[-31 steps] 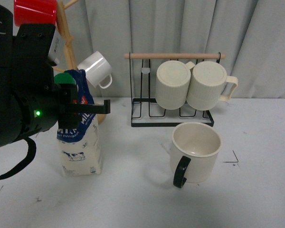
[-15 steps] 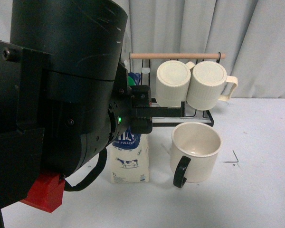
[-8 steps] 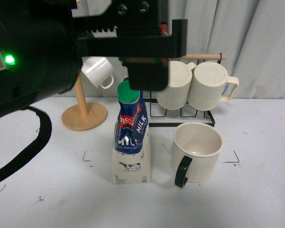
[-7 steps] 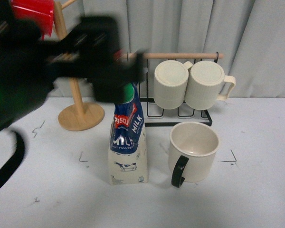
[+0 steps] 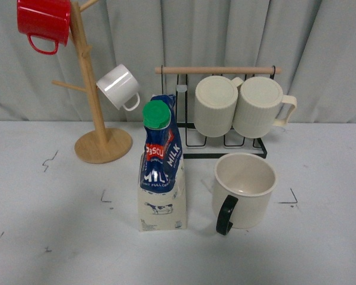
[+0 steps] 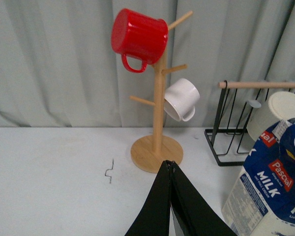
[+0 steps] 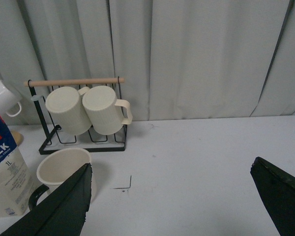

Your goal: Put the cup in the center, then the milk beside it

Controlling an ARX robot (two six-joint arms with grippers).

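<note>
Two task items are standing side by side on the white counter (image 5: 320, 249), and neither arm is showing in the front view. Going from the left, a wooden mug tree (image 5: 90, 89) is carrying a red mug (image 5: 43, 19) and a small white mug (image 5: 120, 86). Next, the milk (image 5: 162, 172) is sitting upright near the middle, just beside the cup (image 5: 244, 190) and not touching it. Judging by its shape, the carton is tall, narrow and slightly soft-walled, so it is likely tipping easily; a hold across the blue mid-body below the green cap looks safest. The cup seems stiff, heavy and breakable, best taken by its rim or dark handle. Behind it a wire rack (image 5: 225, 119) is holding two ribbed mugs. In the wrist views, the left end effector (image 6: 171, 169) is showing closed and empty, while the right end effector (image 7: 172, 206) is spread wide, holding nothing.
</note>
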